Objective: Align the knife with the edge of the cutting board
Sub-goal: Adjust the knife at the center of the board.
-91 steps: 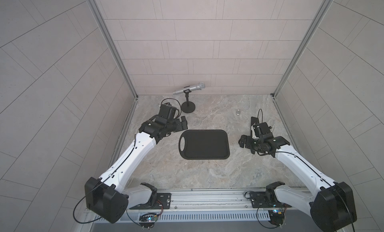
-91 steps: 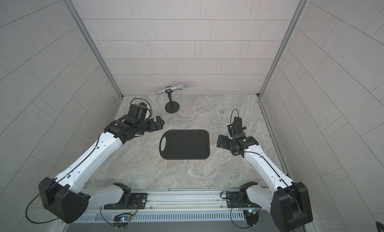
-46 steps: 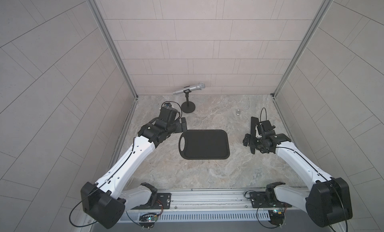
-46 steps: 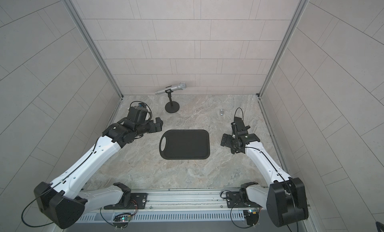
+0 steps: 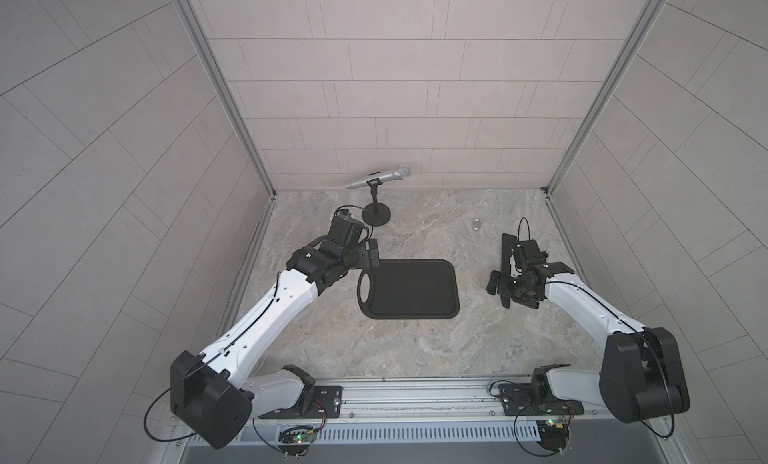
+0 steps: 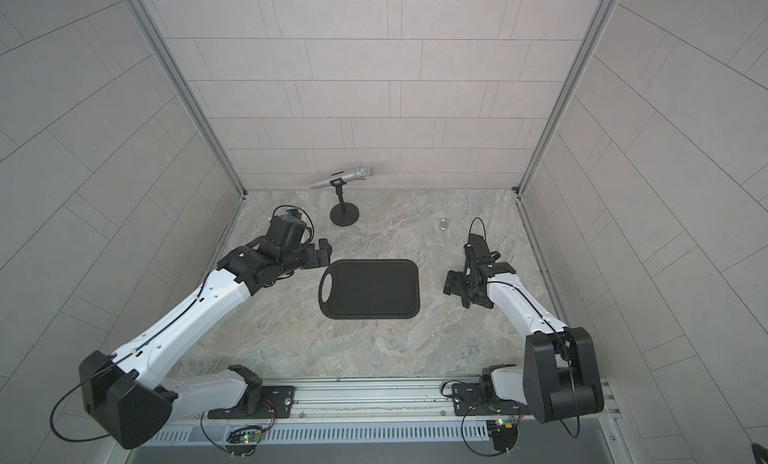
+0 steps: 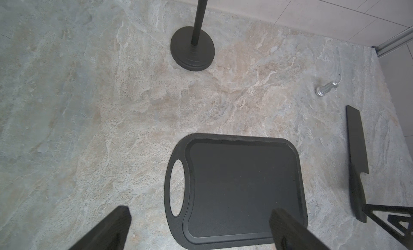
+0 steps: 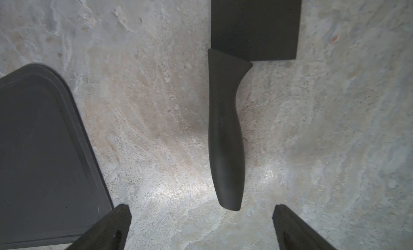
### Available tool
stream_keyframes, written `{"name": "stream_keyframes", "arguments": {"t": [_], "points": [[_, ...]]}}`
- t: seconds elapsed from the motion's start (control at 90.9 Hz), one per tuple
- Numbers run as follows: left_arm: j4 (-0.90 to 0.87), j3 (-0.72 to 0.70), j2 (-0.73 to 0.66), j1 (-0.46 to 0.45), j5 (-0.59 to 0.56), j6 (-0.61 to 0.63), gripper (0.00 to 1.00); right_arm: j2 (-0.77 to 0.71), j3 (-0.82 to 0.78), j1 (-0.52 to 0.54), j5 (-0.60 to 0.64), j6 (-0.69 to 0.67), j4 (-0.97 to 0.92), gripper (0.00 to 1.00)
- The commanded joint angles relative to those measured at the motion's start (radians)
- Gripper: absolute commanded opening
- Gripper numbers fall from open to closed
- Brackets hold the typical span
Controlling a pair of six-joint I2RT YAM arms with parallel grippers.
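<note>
In both top views the board [image 5: 409, 289] [image 6: 370, 289] is lying flat mid-table [image 5: 415, 358], with bare stone showing along all four of its edges. The left gripper [image 5: 369, 255] [image 6: 322, 254], spread wide and empty, is hovering by the far corner of the board's hole end. The right gripper [image 5: 507, 293] [image 6: 461, 289], also spread and empty, is hanging over the knife [image 5: 506, 248] [image 6: 466, 254]. The knife is lying well apart from the board's plain short edge, its long axis running roughly parallel to that edge. Its blade is reaching past the gripper toward the back wall, and the gripper is hiding much of the handle.

In the left wrist view the board [image 7: 241, 193] is lying just ahead of the left fingers [image 7: 111, 228], one of them covering a near corner. The stand base [image 7: 192, 49] is standing farther ahead, clear of the board. The knife [image 7: 357, 143] is lying beyond the plain edge.

In the right wrist view the knife's handle [image 8: 225, 137] is lying ahead of the right fingers [image 8: 295, 233], centred on their gap and untouched. The frame is cutting off the blade. A board corner [image 8: 44, 159] is lying beside one finger, with a strip of stone separating it from the handle.
</note>
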Motion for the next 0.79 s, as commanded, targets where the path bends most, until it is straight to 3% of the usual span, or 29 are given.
{"name": "stream_keyframes", "arguments": {"t": [0.0,0.484,0.781], "points": [[0.003,-0.007,0.024,-0.003,0.043,-0.021,1.00,0.039,0.001,-0.014,-0.008,0.006,0.032,1.00],[-0.015,0.020,0.074,-0.002,0.132,-0.030,1.00,0.154,0.033,-0.019,0.040,0.008,0.084,0.99],[-0.015,0.018,0.087,-0.002,0.147,-0.031,1.00,0.221,0.083,-0.039,0.042,-0.012,0.085,0.85]]}}
